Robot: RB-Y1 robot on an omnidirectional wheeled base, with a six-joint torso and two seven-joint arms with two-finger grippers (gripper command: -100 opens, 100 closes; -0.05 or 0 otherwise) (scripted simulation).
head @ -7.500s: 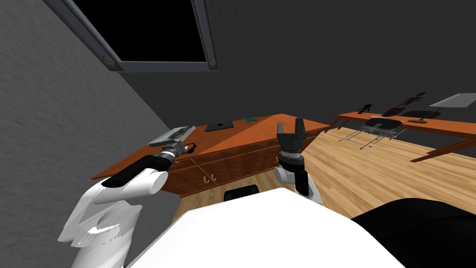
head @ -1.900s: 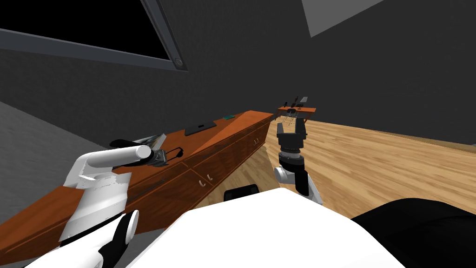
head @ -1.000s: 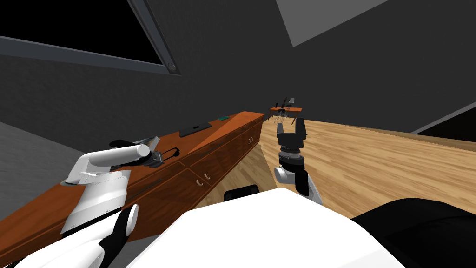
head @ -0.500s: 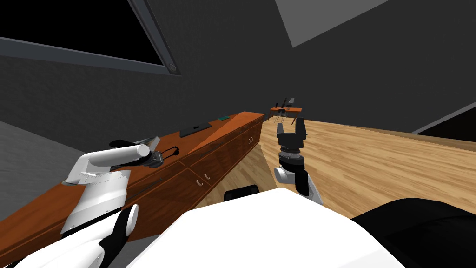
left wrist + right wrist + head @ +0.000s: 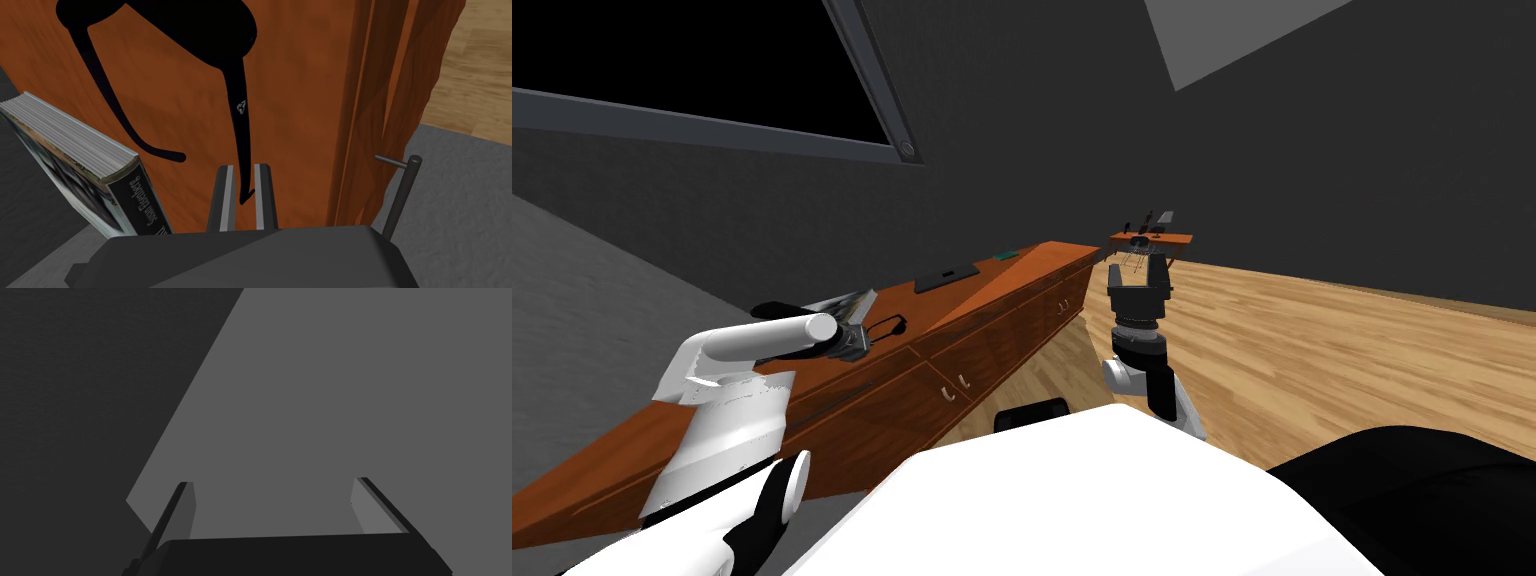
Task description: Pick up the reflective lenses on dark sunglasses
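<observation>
- A long orange-brown desk (image 5: 1032, 262) with drawers (image 5: 982, 345) in its front runs along a dark grey wall (image 5: 1112, 120).
- High on that wall sits a grey-framed black area (image 5: 692, 50). A light wooden floor (image 5: 1312, 340) spreads out on the desk's open side.
- Farther along the desk top lie a flat dark slab (image 5: 947, 274) and, beyond it, a small green thing (image 5: 1007, 256).
- The black sunglasses (image 5: 200, 30) are on the desk top near its front edge, just past the left gripper (image 5: 242, 197). I cannot tell whether they rest on the wood or are raised off it.
- Their temples run lengthwise from the gripper outward, with the curved tips towards the gripper and the lenses at the far end, facing away from it.
- The left gripper is pressed nearly together, pinching the tip of one temple between its fingers. The other temple lies free beside it.
- A thick book (image 5: 70, 150) lies just beside the free temple, on the wall side of the sunglasses.
- The right gripper (image 5: 1139, 268) is held up in front of me, off the desk's end, with its fingers spread wide and nothing between them.
</observation>
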